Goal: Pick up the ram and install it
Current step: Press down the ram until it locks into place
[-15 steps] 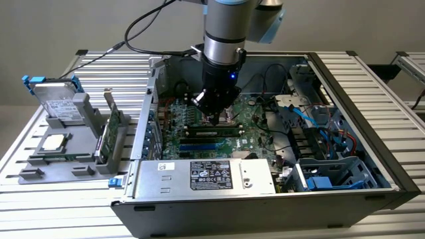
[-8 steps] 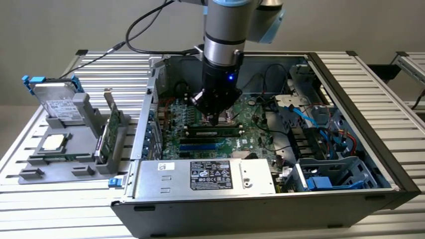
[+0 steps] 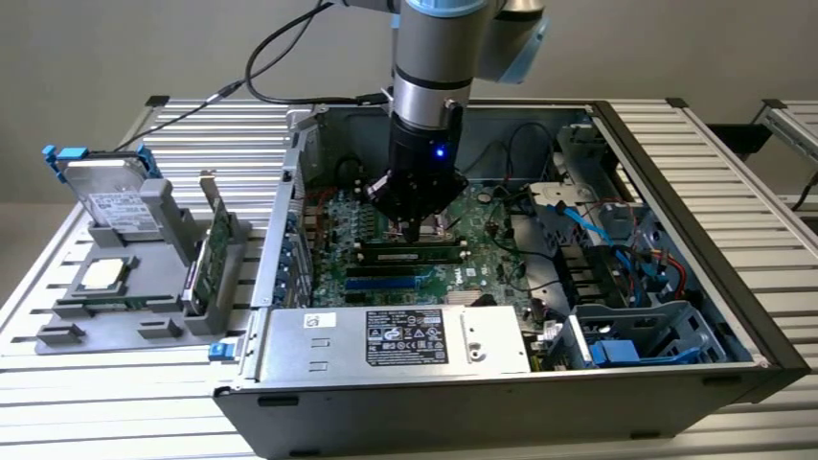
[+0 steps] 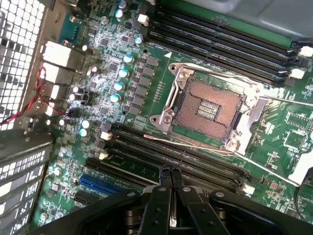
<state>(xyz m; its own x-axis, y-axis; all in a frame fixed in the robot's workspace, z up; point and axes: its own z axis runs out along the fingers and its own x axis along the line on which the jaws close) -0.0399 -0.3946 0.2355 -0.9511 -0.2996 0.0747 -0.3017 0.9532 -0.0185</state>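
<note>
The ram, a long dark green stick with black chips, stands in one of the motherboard's black slots inside the open computer case. My gripper points straight down over the middle of the stick, its fingers shut together with nothing between them. In the wrist view the shut gripper has its tips right at a dark green strip that runs along the slots. Whether the tips touch the stick I cannot tell.
The bare CPU socket lies just beyond the slots. A silver power supply sits at the case's front, blue cables at the exterior view's right. Outside, a grey holder carries a hard drive and a green card.
</note>
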